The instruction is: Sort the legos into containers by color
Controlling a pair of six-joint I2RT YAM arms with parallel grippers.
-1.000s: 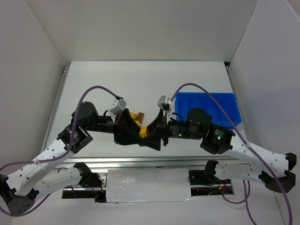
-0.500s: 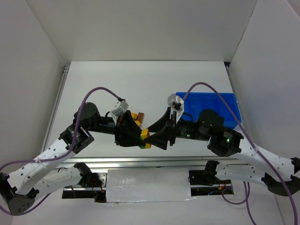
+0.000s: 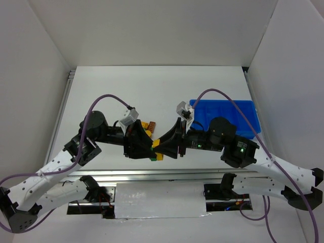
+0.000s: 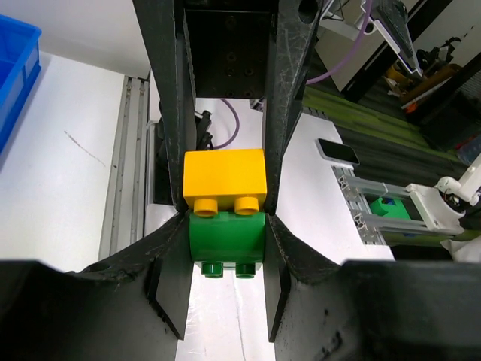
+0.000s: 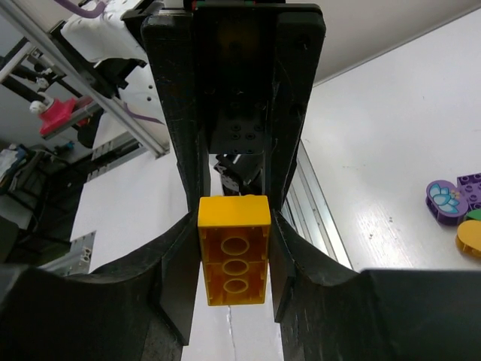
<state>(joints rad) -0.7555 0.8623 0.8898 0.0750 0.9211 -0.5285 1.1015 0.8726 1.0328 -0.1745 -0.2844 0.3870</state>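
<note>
My two grippers meet tip to tip above the table's near middle. My left gripper (image 3: 145,147) (image 4: 225,244) is shut on a green lego (image 4: 225,235) with a yellow lego (image 4: 225,180) stuck to it. My right gripper (image 3: 165,144) (image 5: 234,229) is shut on the yellow lego (image 5: 234,250), hollow underside toward its camera. The stack shows yellow (image 3: 156,144) and green (image 3: 153,158) from above. The blue tray (image 3: 238,114) lies at the right, and its corner (image 4: 13,71) shows in the left wrist view. What is in its compartments does not show.
Orange and brown legos (image 3: 148,125) lie just beyond the left gripper. Two purple legos (image 5: 445,201) and a yellow piece (image 5: 470,238) lie on the white table at the right edge of the right wrist view. The table's metal front rail (image 3: 162,174) runs below the grippers.
The right arm swung a little to the right, then partly back left. The left arm shifted slightly. The left gripper stays shut on the stack, and the right gripper has just closed on it.
</note>
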